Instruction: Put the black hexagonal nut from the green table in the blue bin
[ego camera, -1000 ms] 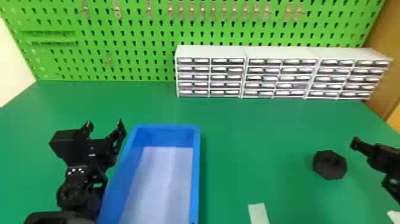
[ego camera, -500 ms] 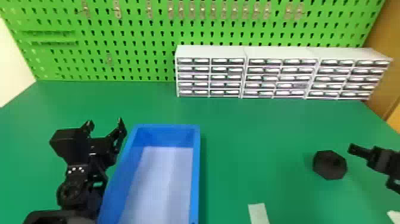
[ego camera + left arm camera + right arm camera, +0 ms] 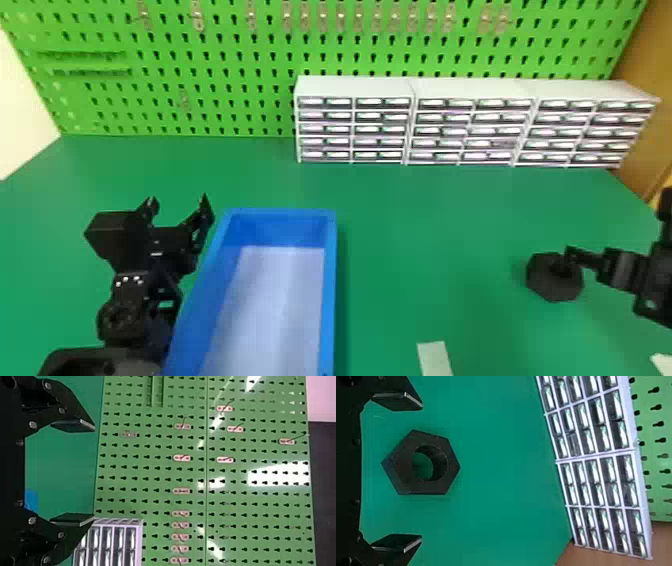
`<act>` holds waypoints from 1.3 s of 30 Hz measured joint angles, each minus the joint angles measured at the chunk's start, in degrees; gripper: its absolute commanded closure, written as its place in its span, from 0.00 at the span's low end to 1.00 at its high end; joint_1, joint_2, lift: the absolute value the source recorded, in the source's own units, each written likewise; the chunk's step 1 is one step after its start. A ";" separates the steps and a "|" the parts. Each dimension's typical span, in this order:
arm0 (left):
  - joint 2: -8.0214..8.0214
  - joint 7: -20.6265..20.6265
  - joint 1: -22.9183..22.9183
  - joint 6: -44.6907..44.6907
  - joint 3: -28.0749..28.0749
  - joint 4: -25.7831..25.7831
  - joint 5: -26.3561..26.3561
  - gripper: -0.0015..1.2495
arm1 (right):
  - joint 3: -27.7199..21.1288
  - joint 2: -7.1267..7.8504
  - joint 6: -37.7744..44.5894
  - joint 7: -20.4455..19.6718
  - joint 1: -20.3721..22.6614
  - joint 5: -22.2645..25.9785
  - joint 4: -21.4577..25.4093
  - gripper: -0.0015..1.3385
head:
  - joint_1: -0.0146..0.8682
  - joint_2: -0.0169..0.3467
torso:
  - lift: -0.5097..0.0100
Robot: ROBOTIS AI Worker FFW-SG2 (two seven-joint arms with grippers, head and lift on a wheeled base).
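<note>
Look to your four o'clock in the head view and you have the black hexagonal nut, lying flat on the green table. It's a chunky, dark piece with six straight edges and crisp corners; your right wrist view shows its broad upper face and a round hole, with green showing through and a dark curved wall inside. Your right gripper comes in from the nut's three o'clock, its tip overlapping the nut's one o'clock edge in the head view. Its two fingers are spread wide, and in the wrist view the nut appears between them, green visible on both sides. You can't tell from here how high the tips are above the table. The blue bin sits at your seven o'clock, well apart from the nut. Over at nine o'clock, your left gripper is parked beside the bin's far left corner, fingers apart too.
</note>
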State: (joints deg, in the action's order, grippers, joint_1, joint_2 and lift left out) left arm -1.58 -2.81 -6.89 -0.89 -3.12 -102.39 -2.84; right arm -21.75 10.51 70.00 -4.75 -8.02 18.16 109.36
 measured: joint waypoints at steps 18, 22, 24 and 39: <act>0.00 0.00 0.22 0.00 0.21 0.34 0.12 0.36 | 0.84 1.64 6.51 0.00 -1.27 2.28 -0.94 0.10 | 0.76 0.20 | 0.80; 0.00 0.00 0.25 0.00 0.16 0.34 0.12 0.36 | 1.04 2.02 6.78 0.00 -1.33 2.74 -1.28 0.10 | 0.76 0.20 | 0.80; 0.00 0.00 0.29 -0.01 0.17 0.34 0.12 0.36 | 1.07 2.04 6.81 0.00 -1.44 2.79 -1.44 0.10 | 0.76 0.20 | 0.80; 0.00 0.00 0.27 -0.08 0.22 0.34 0.12 0.36 | 3.38 3.99 6.47 0.00 -5.10 2.32 -6.40 0.10 | 0.76 0.20 | 0.80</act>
State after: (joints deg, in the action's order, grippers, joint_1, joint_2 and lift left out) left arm -1.58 -2.81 -6.61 -0.97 -2.90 -102.04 -2.72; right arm -18.37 14.50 76.47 -4.75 -13.12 20.48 102.96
